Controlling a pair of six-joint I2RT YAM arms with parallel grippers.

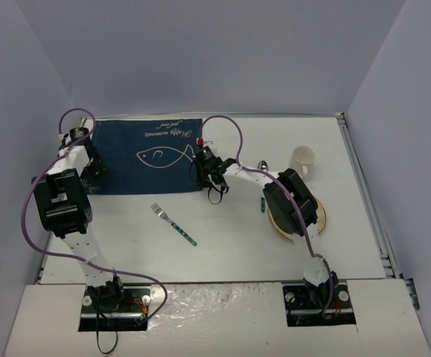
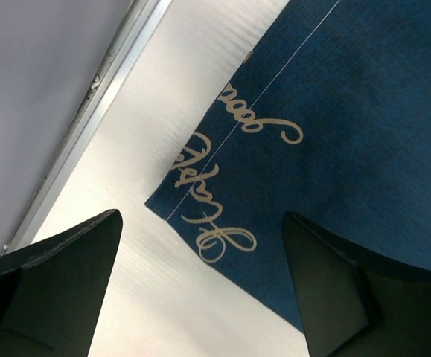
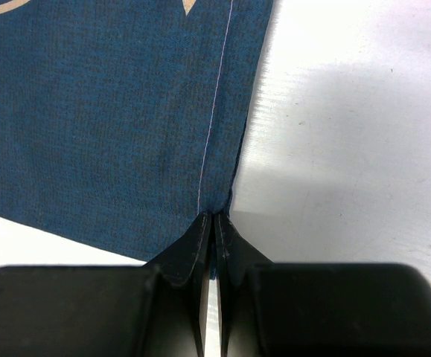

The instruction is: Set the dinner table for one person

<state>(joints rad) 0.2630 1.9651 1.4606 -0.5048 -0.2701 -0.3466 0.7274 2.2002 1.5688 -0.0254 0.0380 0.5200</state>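
The right gripper [image 3: 214, 220] has its jaws pressed together on the stitched hem of the blue mat [image 1: 137, 175], pinching the cloth at its near right corner. The right arm is stretched low and leftward across the dinner table [image 1: 230, 249]. The left gripper [image 2: 202, 223] has its jaws wide apart and holds nothing. A corner of the mat (the one with gold cursive lettering) lies on the table between its fingers. From above, that arm is folded tall at the mat's left edge.

The table is a large white top with a thin metal rim. It fills the workspace, and the mat lies flat on its far left part. A fork [image 1: 173, 223] lies on bare table just nearer than the mat. A white mug [image 1: 302, 160] stands upright at the far right, its inside too small to make out. What looks like a tan plate [image 1: 321, 217] sits partly hidden under the right arm.
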